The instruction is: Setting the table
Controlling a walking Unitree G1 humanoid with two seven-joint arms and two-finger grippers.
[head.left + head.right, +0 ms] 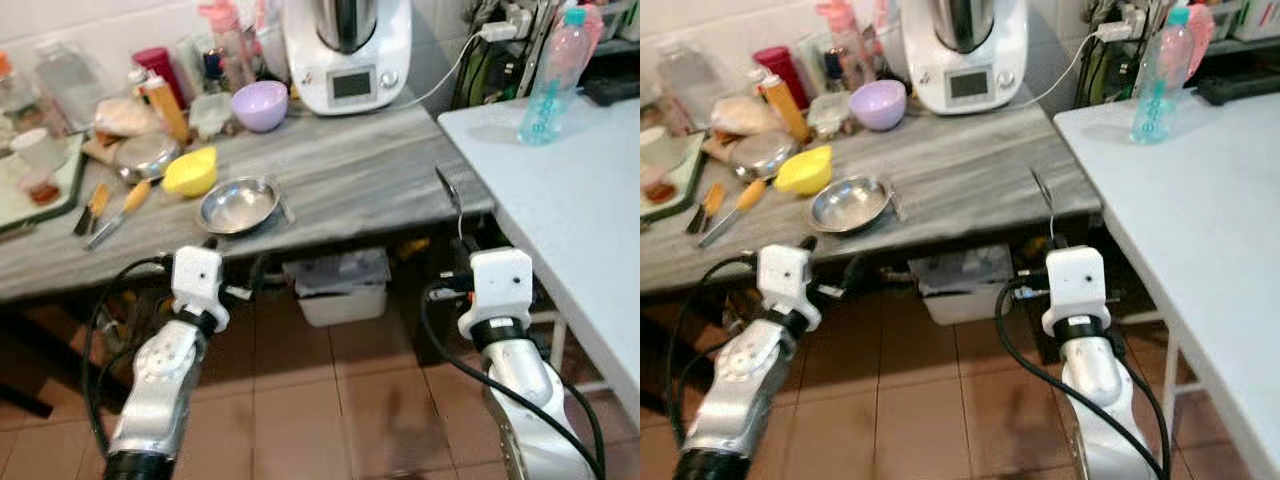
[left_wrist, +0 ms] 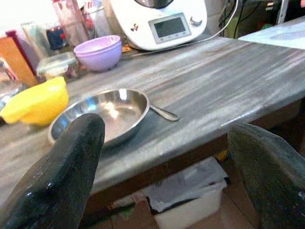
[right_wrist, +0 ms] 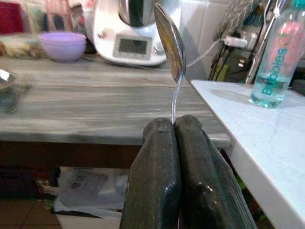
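Observation:
My right gripper is shut on the handle of a metal spoon, which stands upright with its bowl upward. In the left eye view the spoon rises in front of the grey counter's right end, beside the white table. My left gripper is open and holds nothing; it is level with the counter's front edge, just before a steel bowl. A second spoon lies against that bowl. A yellow bowl and a purple bowl sit further back.
A white kitchen machine stands at the counter's back, with jars and bottles to its left. Two orange-handled tools lie at the counter's left. A clear bottle stands on the white table. A white bin sits under the counter on the tiled floor.

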